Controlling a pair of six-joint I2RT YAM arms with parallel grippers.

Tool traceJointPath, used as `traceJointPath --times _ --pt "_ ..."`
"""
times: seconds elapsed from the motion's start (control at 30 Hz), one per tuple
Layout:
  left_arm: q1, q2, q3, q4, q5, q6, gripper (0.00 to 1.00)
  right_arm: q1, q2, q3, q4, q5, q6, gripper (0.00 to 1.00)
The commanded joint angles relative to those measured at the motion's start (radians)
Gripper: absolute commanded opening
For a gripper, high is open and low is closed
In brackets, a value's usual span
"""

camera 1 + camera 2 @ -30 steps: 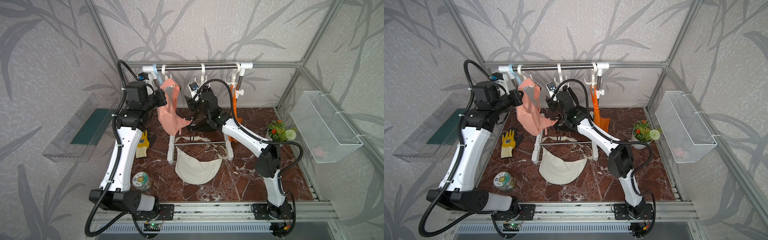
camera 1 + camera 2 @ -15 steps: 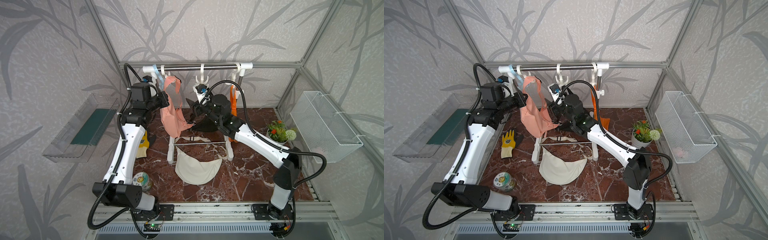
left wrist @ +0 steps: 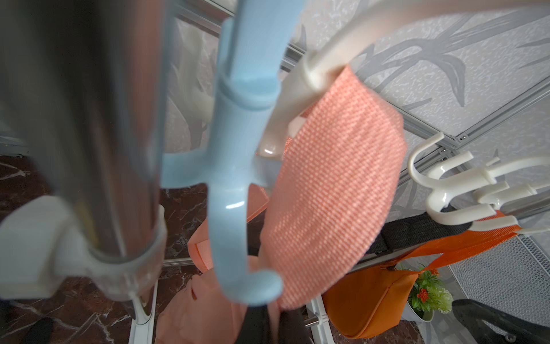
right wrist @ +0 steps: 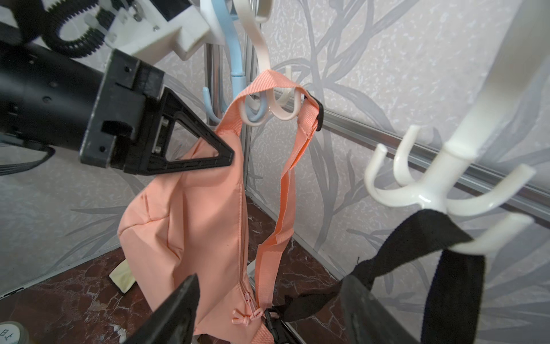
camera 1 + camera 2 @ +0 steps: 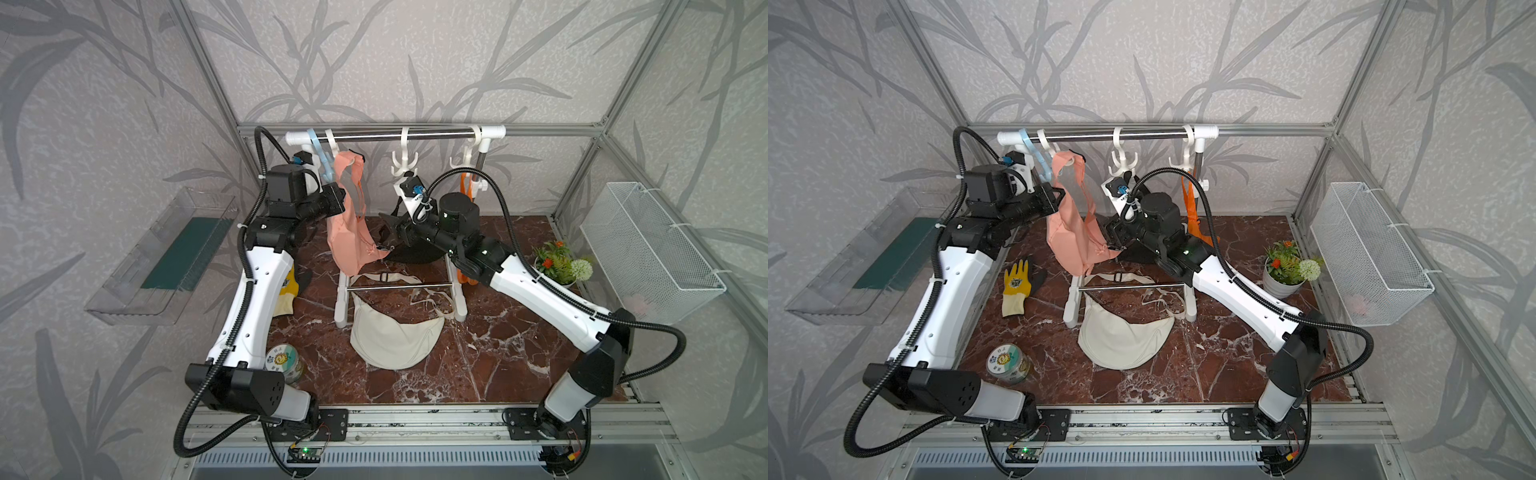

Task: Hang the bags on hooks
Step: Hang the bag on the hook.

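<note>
A salmon-pink bag (image 5: pixel 349 237) (image 5: pixel 1067 237) (image 4: pixel 190 214) hangs by its strap (image 4: pixel 268 79) (image 3: pixel 333 184) looped over a white hook (image 4: pixel 282 104) (image 3: pixel 318 71) at the left end of the rail (image 5: pixel 440 134). My left gripper (image 5: pixel 343 199) (image 5: pixel 1061 195) (image 3: pixel 269 324) is shut on the strap just below the hook. My right gripper (image 4: pixel 268 315) (image 5: pixel 386 232) (image 5: pixel 1111 237) is open, one finger on each side of the bag's lower end without pinching it.
A pale blue hook (image 3: pixel 235 178) hangs beside the white one. A black bag (image 5: pixel 411 253) hangs on the middle hook (image 4: pixel 428 190), an orange bag (image 5: pixel 465 187) on the right one. On the floor lie a cream bag (image 5: pixel 395 336), a yellow glove (image 5: pixel 1016 286), a tin (image 5: pixel 284 361) and a plant pot (image 5: pixel 561 266).
The right gripper has opened wider and let go of the bag's lower end, and its arm has swung out to the right. The left gripper has sunk slightly with the strap.
</note>
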Motion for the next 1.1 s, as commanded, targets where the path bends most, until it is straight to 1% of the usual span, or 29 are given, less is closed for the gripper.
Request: traceJointPath --times 0.0,0.07,0.1,0.17,0.2,0.33,0.4,0.47,0.63,0.8,0.9,1.07 --pt "-0.026 0.001 0.034 0.013 0.026 0.006 0.00 0.001 -0.064 -0.022 -0.062 -0.033 -0.009 0.77" --pt "-0.032 -0.001 0.027 -0.001 0.008 0.015 0.01 0.000 -0.084 -0.038 -0.091 -0.036 0.001 0.77" --pt "-0.030 -0.003 0.021 -0.004 0.003 0.021 0.03 -0.003 -0.093 -0.045 -0.105 -0.040 0.005 0.78" --pt "-0.030 -0.006 0.007 -0.010 -0.007 0.030 0.13 -0.006 -0.109 -0.063 -0.133 -0.044 0.013 0.78" --pt "-0.030 -0.009 0.001 -0.010 -0.007 0.032 0.19 -0.007 -0.116 -0.072 -0.140 -0.043 0.017 0.78" --pt "-0.031 -0.040 -0.040 0.039 0.025 0.021 0.40 -0.014 -0.154 -0.123 -0.150 -0.032 0.018 0.77" --pt "-0.035 -0.053 -0.056 0.061 0.036 0.020 0.44 -0.017 -0.171 -0.142 -0.156 -0.028 0.020 0.77" --pt "-0.040 -0.064 -0.064 0.066 0.044 0.037 0.54 -0.021 -0.188 -0.162 -0.156 -0.024 0.023 0.78" --pt "-0.046 -0.120 -0.126 0.119 0.026 0.083 0.67 -0.029 -0.215 -0.197 -0.160 -0.014 0.027 0.78" --pt "-0.048 -0.237 -0.237 0.256 -0.015 0.129 0.72 -0.034 -0.241 -0.225 -0.204 -0.002 0.025 0.78" --pt "-0.048 -0.330 -0.330 0.354 -0.072 0.164 0.74 -0.034 -0.264 -0.268 -0.277 0.021 0.059 0.77" --pt "-0.046 -0.489 -0.505 0.513 -0.195 0.211 0.76 -0.027 -0.317 -0.456 -0.364 0.137 0.176 0.75"
